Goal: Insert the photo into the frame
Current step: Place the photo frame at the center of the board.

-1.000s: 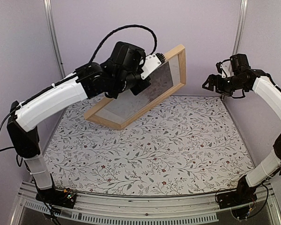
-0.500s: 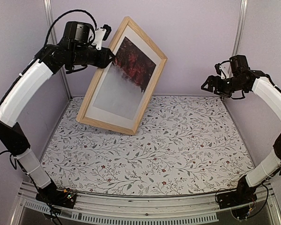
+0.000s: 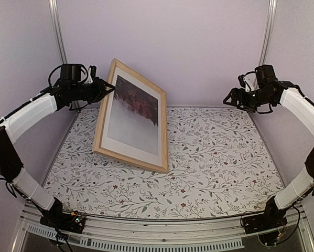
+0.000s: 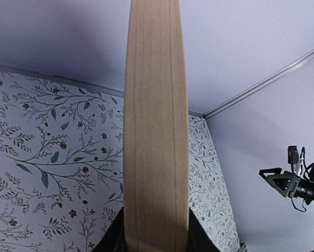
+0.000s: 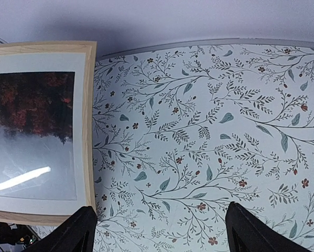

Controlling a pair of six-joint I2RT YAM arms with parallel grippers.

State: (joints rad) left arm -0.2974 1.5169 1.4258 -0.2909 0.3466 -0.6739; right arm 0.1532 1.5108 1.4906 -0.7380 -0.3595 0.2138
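The frame [image 3: 103, 122], light wood, hangs tilted at the left back of the table, its lower edge above the cloth. Inside it, behind a white mat border [image 3: 129, 147], shows the photo [image 3: 134, 118], dark red-brown on top fading to misty grey. My left gripper [image 3: 105, 88] is shut on the frame's upper left edge. In the left wrist view that wooden edge [image 4: 155, 131] runs up between the fingers of the left gripper [image 4: 155, 236]. My right gripper [image 3: 231, 98] hangs open at the back right, apart from the frame. In its own view the right gripper [image 5: 159, 231] is empty, with frame [image 5: 88, 121] and photo [image 5: 33, 131] at left.
A floral cloth [image 3: 214, 157] covers the table. Lilac walls close in the back and sides, with metal posts at the back left [image 3: 58, 31] and back right [image 3: 266, 31].
My left arm has turned the frame more upright and carried it left and down, its lower edge still above the cloth. The right arm has hardly moved.
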